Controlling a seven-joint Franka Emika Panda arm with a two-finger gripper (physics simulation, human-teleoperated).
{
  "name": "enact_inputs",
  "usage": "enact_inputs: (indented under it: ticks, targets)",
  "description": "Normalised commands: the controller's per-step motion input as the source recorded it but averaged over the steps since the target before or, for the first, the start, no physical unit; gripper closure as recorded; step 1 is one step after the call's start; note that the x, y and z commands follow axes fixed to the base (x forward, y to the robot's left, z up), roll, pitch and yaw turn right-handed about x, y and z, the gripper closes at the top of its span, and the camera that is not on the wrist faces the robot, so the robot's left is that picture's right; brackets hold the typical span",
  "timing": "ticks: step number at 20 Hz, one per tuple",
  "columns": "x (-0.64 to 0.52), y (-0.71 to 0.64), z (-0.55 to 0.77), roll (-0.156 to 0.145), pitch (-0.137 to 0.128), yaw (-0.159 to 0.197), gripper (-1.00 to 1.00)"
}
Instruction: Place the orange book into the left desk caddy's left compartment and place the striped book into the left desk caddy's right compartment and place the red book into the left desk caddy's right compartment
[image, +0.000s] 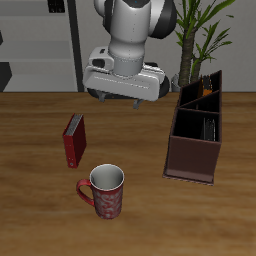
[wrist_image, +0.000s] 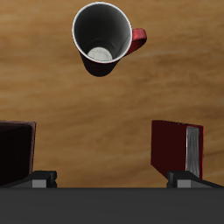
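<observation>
Looks like two down: orange book (image: 205, 88) sits in the left desk caddy (image: 192, 158)'s far end, striped book (image: 208, 129) in a nearer section. Red book (image: 74, 139) stands on the bench (image: 30, 200), beside the mug (image: 104, 190). My gripper (image: 122, 100) hovers empty off to one side of it, jaws wide

Open tabletop (image: 40, 150) was seen around the red book (image: 74, 139), with the mug (image: 104, 190) standing near it toward the front. The left desk caddy (image: 195, 140) stood well apart.
</observation>
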Motion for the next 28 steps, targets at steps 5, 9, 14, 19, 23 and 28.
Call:
enact_inputs:
  ticks: [5, 9, 14, 19, 23, 28]
  targets:
    - [-0.30, -0.36, -0.24, 0.093, 0.043, 0.100, -1.00]
    - [-0.30, -0.22, -0.06, 0.071, -0.042, 0.210, -1.00]
    - [-0.29, -0.52, 0.01, -0.010, -0.056, 0.043, -1.00]
    - [-0.20, -0.47, 0.10, -0.023, -0.056, 0.026, -1.00]
    - [-0.03, -0.40, 0.07, -0.032, -0.084, 0.035, -1.00]
    - [0.08, -0.30, 0.03, -0.036, -0.027, -0.044, -1.00]
